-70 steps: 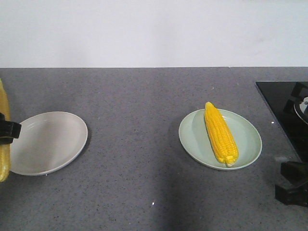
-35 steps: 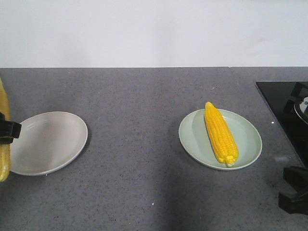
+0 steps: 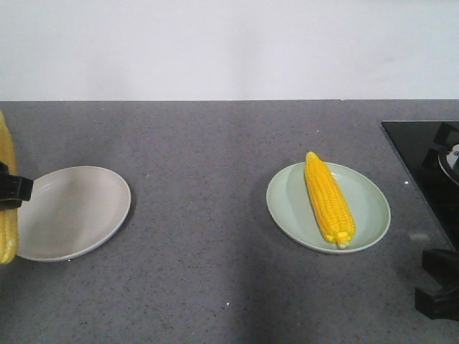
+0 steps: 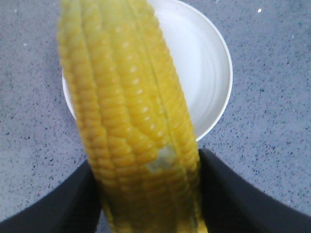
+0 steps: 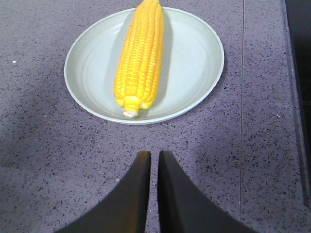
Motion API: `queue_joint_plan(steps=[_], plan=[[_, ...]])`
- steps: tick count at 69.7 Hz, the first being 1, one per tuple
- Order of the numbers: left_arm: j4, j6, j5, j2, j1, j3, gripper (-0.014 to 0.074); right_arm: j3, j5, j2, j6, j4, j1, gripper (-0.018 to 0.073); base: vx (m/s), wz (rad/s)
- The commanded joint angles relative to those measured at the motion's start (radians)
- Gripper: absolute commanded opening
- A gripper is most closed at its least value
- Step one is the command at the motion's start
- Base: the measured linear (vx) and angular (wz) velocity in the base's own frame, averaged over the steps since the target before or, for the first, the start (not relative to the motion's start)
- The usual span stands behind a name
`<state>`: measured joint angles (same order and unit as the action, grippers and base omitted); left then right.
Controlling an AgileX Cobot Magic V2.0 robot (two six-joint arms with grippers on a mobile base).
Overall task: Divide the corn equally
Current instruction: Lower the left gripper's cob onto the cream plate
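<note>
1. Left gripper [image 4: 148, 194] at the counter's [image 3: 215, 251] left edge, fingers pinching a held cob [image 4: 131, 116] from both sides.
2. Below that cob, a white plate [image 4: 209, 63], bare; cob apparently clear of it, though the close view makes that hard to judge.
3. Right of the counter's middle, a green plate [image 5: 194, 63] with a second cob [image 5: 141, 58] lying lengthwise.
4. Right gripper [image 5: 154, 167] near the front right corner, fingers pressed nearly together, holding nothing.

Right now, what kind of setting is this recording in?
Probably a kitchen counter, possibly a mock-up: a grey speckled countertop, a black glass cooktop at its right edge, and two plates, a green plate holding corn and a white plate.
</note>
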<state>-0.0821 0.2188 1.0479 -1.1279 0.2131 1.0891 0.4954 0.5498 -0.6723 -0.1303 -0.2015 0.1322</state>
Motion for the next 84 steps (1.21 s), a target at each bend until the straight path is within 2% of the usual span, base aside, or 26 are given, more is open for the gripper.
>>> queue_joint_plan(steps=[1, 8, 20, 25, 40, 84], plan=[[-0.002, 0.01, -0.077, 0.024, 0.0, 0.027, 0.0217, 0.028, -0.058, 0.001, -0.005, -0.005, -0.002, -0.0011, 0.0, 0.0], [-0.002, -0.001, -0.073, 0.024, 0.0, 0.027, 0.0217, 0.028, -0.058, 0.001, -0.005, -0.005, -0.002, -0.0011, 0.0, 0.0], [-0.002, -0.104, -0.067, 0.003, 0.0, 0.029, 0.0217, 0.028, -0.058, 0.001, -0.005, -0.005, -0.002, -0.0011, 0.0, 0.0], [-0.002, -0.123, -0.063, -0.017, 0.0, 0.029, 0.0217, 0.028, -0.058, 0.001, -0.005, -0.005, -0.002, -0.0011, 0.0, 0.0], [-0.002, -0.131, -0.048, -0.116, 0.0, 0.047, 0.0217, 0.028, -0.058, 0.001, -0.005, -0.005, -0.002, -0.0011, 0.0, 0.0], [0.007, -0.2, 0.117, -0.446, 0.0, 0.318, 0.0217, 0.028, -0.058, 0.001, -0.005, -0.005, -0.002, -0.0011, 0.0, 0.0]])
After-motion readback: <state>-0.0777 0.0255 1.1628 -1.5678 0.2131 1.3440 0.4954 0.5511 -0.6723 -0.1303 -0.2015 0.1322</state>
